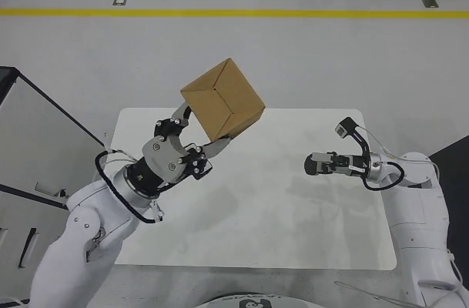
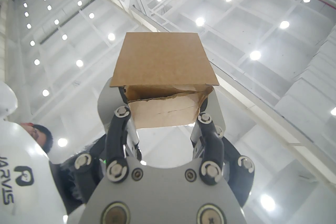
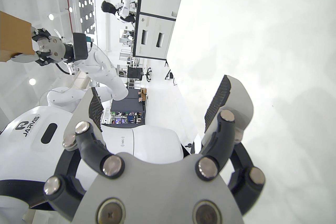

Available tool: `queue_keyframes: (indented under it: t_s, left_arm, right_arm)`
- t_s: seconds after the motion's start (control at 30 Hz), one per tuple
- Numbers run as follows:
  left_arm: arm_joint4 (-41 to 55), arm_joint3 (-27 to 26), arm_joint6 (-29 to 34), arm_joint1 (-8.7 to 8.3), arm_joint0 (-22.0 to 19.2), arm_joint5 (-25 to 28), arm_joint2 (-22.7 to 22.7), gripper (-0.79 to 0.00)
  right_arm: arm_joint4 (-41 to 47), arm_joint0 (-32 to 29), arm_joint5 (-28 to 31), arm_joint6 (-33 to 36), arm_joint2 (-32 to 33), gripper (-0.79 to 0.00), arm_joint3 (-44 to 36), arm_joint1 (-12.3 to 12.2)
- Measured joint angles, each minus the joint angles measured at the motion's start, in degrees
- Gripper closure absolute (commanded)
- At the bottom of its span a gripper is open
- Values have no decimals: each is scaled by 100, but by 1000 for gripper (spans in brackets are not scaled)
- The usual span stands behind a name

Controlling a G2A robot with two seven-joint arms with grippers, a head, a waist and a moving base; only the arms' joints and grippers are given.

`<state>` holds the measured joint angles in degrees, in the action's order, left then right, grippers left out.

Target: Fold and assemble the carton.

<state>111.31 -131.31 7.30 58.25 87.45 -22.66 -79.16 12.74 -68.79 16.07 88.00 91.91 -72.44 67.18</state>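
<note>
Between the left jaws, the carton sits clamped.

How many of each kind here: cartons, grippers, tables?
carton: 1
grippers: 2 (left gripper holding the carton, right gripper open)
table: 1
Total: 4

Carton — plain kraft brown outside; inner flap a paler tan.
Counter — white, faintly mottled grey.
Floor: pale grey, crossed by one yellow stripe.
Left gripper: silver-grey plate, black linkages.
Right gripper: the same silver and black; pale grey fingers with black ribbed pads.
Cabinet: grey panels, black frame.
</note>
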Motion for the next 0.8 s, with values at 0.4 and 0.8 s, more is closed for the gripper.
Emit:
queue_keyframes:
  t_s: [0.4, 0.8]
  left_arm:
    - [-2258, -182, -36, -15, 40, 189, -86, 0]
    - [-4082, -335, -343, -40, -168, 25, -33, 0]
  right_arm:
    - [0, 0, 0, 0, 0, -785, 0, 0]
    - [0, 0, 0, 0, 0, -785, 0, 0]
